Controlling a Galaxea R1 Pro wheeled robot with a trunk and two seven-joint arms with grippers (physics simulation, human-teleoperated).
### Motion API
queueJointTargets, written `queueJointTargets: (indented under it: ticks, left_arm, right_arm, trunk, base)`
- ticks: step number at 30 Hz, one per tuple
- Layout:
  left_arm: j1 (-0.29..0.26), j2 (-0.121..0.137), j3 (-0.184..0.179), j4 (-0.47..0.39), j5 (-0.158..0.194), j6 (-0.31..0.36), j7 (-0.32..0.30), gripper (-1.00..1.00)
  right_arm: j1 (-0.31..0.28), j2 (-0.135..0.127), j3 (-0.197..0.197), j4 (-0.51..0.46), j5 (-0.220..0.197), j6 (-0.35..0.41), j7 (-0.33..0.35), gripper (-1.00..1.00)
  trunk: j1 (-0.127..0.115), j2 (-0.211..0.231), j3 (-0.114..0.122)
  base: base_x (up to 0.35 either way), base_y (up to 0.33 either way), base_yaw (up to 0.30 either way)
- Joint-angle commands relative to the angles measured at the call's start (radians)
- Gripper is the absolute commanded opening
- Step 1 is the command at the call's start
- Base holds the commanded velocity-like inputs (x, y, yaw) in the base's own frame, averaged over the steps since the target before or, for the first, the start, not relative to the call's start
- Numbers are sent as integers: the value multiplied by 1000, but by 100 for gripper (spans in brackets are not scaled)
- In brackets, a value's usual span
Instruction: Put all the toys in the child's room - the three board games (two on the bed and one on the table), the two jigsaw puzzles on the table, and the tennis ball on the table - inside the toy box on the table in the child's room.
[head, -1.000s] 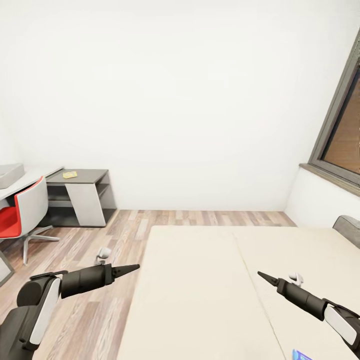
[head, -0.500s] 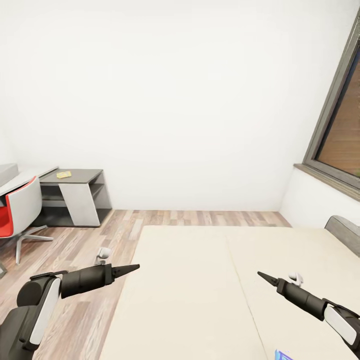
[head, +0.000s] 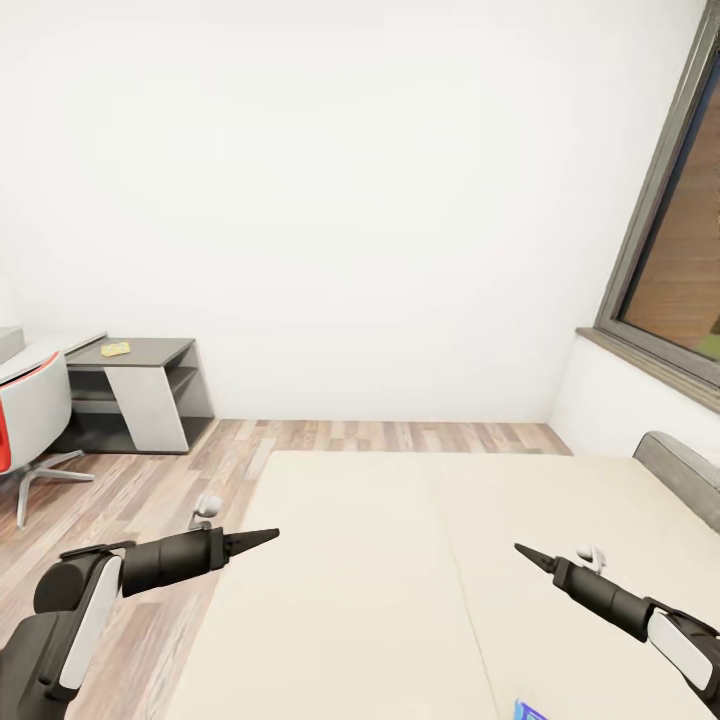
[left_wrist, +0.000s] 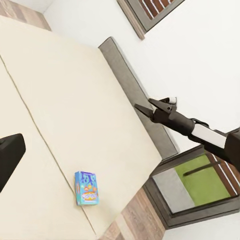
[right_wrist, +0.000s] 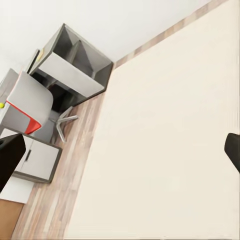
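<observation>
Both grippers hang over the beige bed (head: 380, 560) with nothing held. My left gripper (head: 262, 538) is above the bed's left edge, and the right gripper (head: 525, 551) is above its right half. Both look open; in the right wrist view the fingers (right_wrist: 11, 156) stand far apart. A blue board game (left_wrist: 87, 187) lies flat on the mattress near the bed's edge, and its corner (head: 527, 712) shows at the head view's bottom rim. A yellow jigsaw puzzle (head: 115, 348) lies on the table's lower dark grey section (head: 150, 352). A tiny yellow-green speck, perhaps the tennis ball (right_wrist: 2, 105), sits on the desk top.
A red and white swivel chair (head: 35, 400) stands at the desk on the wood-plank floor (head: 150, 480). The grey headboard (head: 680, 465) and a dark-framed window (head: 670, 250) are to the right. A white wall closes the far side.
The camera has moved to the right, so desk, chair and bed slide left in the picture. Both arms keep the same pose in the view.
</observation>
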Motion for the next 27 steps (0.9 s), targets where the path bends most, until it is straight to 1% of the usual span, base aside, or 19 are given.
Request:
queueJointTargets:
  ticks: [1,20,27]
  left_arm:
    - [-1,0,1,0,-1,5,-4,100]
    - [-1,0,1,0,-1,5,-4,100]
    - [-1,0,1,0,-1,5,-4,100]
  right_arm:
    - [-1,-1,4,0,-11,9,1,100]
    - [-1,2,8,1,-11,38,-1,100]
    - [-1,2,9,2,-11,41,-3,100]
  trunk:
    - [1,-3,-2]
    - [1,-3,-3]
    - [1,-3,-9]
  base:
    - [0,-237,0]
    - [0,-237,0]
    - [0,-237,0]
